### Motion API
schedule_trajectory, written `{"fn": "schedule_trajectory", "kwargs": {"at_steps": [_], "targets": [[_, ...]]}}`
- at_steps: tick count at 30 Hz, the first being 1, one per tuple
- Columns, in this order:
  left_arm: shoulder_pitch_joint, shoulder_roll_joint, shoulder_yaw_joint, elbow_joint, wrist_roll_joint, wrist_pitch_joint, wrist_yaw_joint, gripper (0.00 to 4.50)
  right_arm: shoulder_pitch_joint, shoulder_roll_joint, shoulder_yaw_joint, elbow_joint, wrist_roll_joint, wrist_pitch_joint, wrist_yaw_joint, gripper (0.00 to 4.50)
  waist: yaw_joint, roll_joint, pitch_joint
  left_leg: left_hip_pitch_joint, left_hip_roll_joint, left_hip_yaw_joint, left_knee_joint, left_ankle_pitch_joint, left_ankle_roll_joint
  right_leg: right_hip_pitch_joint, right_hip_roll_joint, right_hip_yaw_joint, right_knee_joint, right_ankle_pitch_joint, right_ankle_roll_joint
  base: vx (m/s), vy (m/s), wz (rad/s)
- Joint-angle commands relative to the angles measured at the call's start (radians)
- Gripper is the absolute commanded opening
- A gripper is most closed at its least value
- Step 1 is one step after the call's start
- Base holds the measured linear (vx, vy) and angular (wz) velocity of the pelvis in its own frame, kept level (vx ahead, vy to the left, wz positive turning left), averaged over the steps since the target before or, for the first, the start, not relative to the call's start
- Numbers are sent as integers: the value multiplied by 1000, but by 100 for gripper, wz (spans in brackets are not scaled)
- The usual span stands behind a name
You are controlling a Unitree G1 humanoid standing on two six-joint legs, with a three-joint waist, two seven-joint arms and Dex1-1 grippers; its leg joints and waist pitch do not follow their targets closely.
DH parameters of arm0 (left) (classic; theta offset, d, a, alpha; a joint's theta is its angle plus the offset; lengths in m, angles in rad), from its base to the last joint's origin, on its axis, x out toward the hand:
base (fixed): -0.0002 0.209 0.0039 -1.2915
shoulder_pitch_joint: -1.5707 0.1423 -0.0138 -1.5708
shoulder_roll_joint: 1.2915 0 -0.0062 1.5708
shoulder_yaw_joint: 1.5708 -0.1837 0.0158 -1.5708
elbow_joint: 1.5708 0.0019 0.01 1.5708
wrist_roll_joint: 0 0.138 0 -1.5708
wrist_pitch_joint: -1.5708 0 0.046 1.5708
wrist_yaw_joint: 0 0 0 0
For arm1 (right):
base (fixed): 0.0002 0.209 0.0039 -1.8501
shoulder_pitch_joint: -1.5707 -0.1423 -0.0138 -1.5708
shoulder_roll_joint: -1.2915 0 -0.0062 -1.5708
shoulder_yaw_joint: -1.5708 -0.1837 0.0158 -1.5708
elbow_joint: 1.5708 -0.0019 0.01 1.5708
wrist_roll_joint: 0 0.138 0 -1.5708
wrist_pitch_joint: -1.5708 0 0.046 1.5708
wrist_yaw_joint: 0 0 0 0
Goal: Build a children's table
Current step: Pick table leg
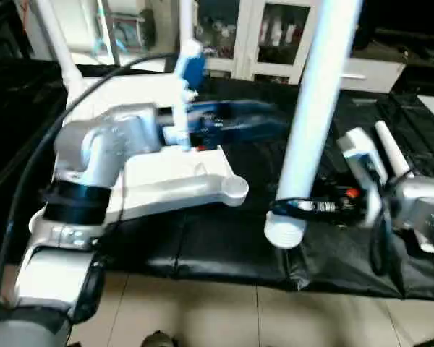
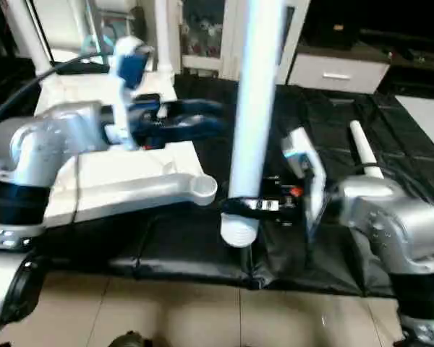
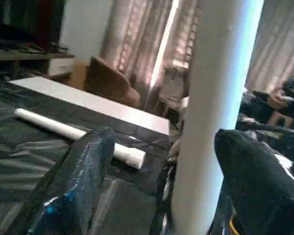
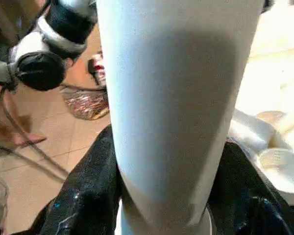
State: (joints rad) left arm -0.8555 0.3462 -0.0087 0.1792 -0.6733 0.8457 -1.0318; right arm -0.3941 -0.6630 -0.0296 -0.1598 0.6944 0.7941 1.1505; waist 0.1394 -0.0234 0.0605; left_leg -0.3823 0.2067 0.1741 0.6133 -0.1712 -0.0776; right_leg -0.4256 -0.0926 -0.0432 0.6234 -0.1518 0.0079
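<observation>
The white tabletop (image 1: 173, 173) lies underside up on the black mat, with a round corner socket (image 1: 235, 189) at its near right corner. Two legs (image 1: 52, 40) stand from its far corners. My right gripper (image 1: 304, 207) is shut on the lower part of a long white leg (image 1: 315, 108), held nearly upright with its threaded end (image 1: 284, 233) down, just right of the socket. My left gripper (image 1: 264, 119) reaches across the tabletop, open, with its fingers (image 3: 83, 186) on either side of that leg (image 3: 210, 122). Another leg (image 1: 390, 148) lies on the mat at the right.
The black mat (image 1: 224, 246) ends at a tiled floor (image 1: 224, 318) in front. A white cabinet with glass doors (image 1: 275, 36) and a low drawer unit (image 1: 369, 72) stand behind. A black cable (image 1: 29, 166) runs along my left arm.
</observation>
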Motion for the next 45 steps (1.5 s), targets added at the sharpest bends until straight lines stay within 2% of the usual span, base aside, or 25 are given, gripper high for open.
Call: {"fn": "schedule_trajectory", "kwargs": {"at_steps": [1, 3, 4, 5, 6, 7, 8, 9, 10, 12, 13, 14, 16, 19, 20, 21, 23, 25, 26, 34, 35, 38, 41, 44, 45], "targets": [[32, 22, 18, 2, 41, -31, 40, 369, 3, -4, -45, -15, -22, -23, -54, 191, -2, 3, -78, 16, 6, 0, -72, -246, -26, 58, -30, 19, -76, -298, -175, 0, 0, 0], [88, 40, 19, 5, 140, -117, 146, 369, 18, 20, -67, 15, -89, -78, -138, 191, -6, 4, -76, 16, 7, 0, -75, -258, -37, 54, -30, 19, -80, -330, -152, 0, 0, 0], [88, 40, 19, 5, 140, -117, 146, 369, 18, 20, -67, 15, -89, -78, -138, 191, -5, 6, -79, 20, 8, 0, -75, -260, -41, 52, -30, 19, -81, -328, -145, 0, 0, 0], [110, 38, 29, 27, 191, -132, 244, 369, 32, 39, -76, 30, -128, -99, -206, 191, -7, -1, -77, 17, 8, 0, -76, -261, -42, 53, -28, 19, -81, -324, -143, 0, 0, 0], [110, 38, 29, 27, 191, -132, 244, 369, 32, 39, -76, 30, -128, -99, -206, 191, -6, 1, -77, 19, 7, -1, -76, -267, -42, 52, -27, 18, -81, -335, -139, 0, 0, 0], [161, 49, 0, 36, 282, -183, 337, 369, 59, 67, -68, 55, -203, -134, -314, 191, -4, 2, -78, 23, 9, -1, -76, -272, -43, 48, -31, 18, -84, -347, -135, 0, 0, 0], [166, 50, -8, 38, 293, -193, 341, 369, 60, 73, -69, 62, -212, -139, -331, 191, -5, 2, -75, 20, 10, -2, -78, -270, -47, 47, -31, 19, -84, -348, -130, 0, 0, 0], [186, 57, -44, 46, 339, -239, 352, 369, 66, 102, -73, 88, -246, -163, -407, 191, -5, -7, -74, 19, 6, -3, -80, -272, -48, 50, -32, 17, -87, -384, -112, 0, 0, 0], [188, 58, -78, 60, 361, -263, 343, 369, 61, 121, -62, 125, -305, -216, -484, 191, -10, 0, -75, 20, 6, -2, -82, -276, -54, 46, -32, 18, -89, -396, -102, 0, 0, 0], [188, 57, -134, 94, 410, -327, 333, 369, 46, 155, -45, 191, -385, -313, -582, 191, -8, 2, -77, 26, 5, -1, -82, -279, -65, 38, -32, 17, -94, -394, -98, 0, 0, 0], [188, 54, -152, 116, 436, -377, 332, 369, 41, 179, -58, 209, -379, -320, -604, 191, -10, 9, -78, 28, 5, -1, -82, -293, -69, 38, -31, 18, -94, -374, -106, 0, 0, 0], [184, 47, -190, 162, 468, -450, 294, 369, 35, 216, -73, 233, -380, -340, -642, 191, -12, 8, -77, 21, 3, -4, -86, -295, -63, 45, -31, 18, -92, -353, -110, 0, 0, 0], [180, 42, -230, 211, 497, -510, 252, 369, 34, 251, -84, 238, -364, -338, -655, 191, -16, 7, -80, 19, 3, -5, -89, -294, -60, 49, -32, 18, -89, -325, -111, 0, 0, 0], [174, 50, -270, 244, 512, -529, 182, 369, 39, 262, -73, 207, -335, -306, -617, 191, -21, 6, -83, 19, 6, -2, -85, -260, -49, 54, -31, 21, -75, -228, -144, 0, 0, 0], [173, 53, -277, 249, 515, -532, 163, 397, 42, 263, -69, 196, -329, -300, -607, 191, -22, 6, -83, 18, 5, -1, -85, -252, -42, 55, -30, 22, -75, -214, -149, 0, 0, 0], [173, 58, -283, 252, 515, -524, 134, 397, 46, 267, -61, 182, -326, -298, -598, 191, -25, 6, -84, 17, 5, 0, -83, -231, -36, 58, -32, 22, -71, -185, -163, 0, 0, 0], [174, 69, -292, 257, 513, -522, 98, 407, 52, 269, -49, 171, -322, -305, -587, 191, -31, 11, -85, 16, 5, 2, -81, -199, -26, 60, -31, 22, -65, -134, -186, 0, 0, 0], [173, 84, -309, 274, 526, -543, 63, 417, 59, 267, -38, 162, -317, -311, -570, 191, -34, 8, -84, 15, 5, 3, -81, -196, -23, 63, -31, 22, -65, -135, -196, 0, 0, 0], [172, 91, -318, 294, 540, -561, 52, 443, 66, 263, -34, 150, -305, -305, -553, 191, -33, 6, -84, 16, 5, 3, -81, -199, -20, 63, -31, 22, -67, -144, -195, 0, 0, 0], [175, 113, -322, 364, 551, -532, -6, 445, 117, 231, -13, 60, -240, -250, -453, 191, -40, 13, -77, 25, 10, 1, -88, -289, -31, 55, -32, 24, -79, -254, -184, 0, 0, 0], [175, 116, -320, 378, 557, -536, -14, 415, 123, 226, -9, 48, -234, -241, -438, 191, -41, 17, -75, 24, 9, 0, -89, -297, -32, 55, -33, 24, -80, -267, -181, 0, 0, 0], [163, 114, -312, 418, 561, -539, -23, 402, 118, 230, -10, 41, -226, -235, -438, 191, -41, 16, -76, 24, 9, 0, -90, -303, -38, 54, -34, 24, -82, -277, -176, 0, 0, 0], [154, 116, -309, 430, 563, -534, -33, 367, 113, 231, -12, 35, -221, -228, -440, 191, -41, 23, -77, 26, 10, -2, -91, -310, -43, 53, -34, 24, -82, -263, -184, 0, 0, 0], [151, 115, -306, 432, 558, -521, -47, 364, 115, 229, -13, 38, -220, -231, -435, 191, -40, 30, -77, 25, 9, -3, -91, -311, -47, 55, -34, 24, -79, -243, -195, 0, 0, 0], [148, 115, -306, 439, 561, -517, -51, 356, 116, 227, -13, 41, -224, -234, -432, 191, -41, 25, -77, 23, 9, -2, -90, -309, -44, 56, -33, 23, -79, -235, -198, 0, 0, 0]]}}
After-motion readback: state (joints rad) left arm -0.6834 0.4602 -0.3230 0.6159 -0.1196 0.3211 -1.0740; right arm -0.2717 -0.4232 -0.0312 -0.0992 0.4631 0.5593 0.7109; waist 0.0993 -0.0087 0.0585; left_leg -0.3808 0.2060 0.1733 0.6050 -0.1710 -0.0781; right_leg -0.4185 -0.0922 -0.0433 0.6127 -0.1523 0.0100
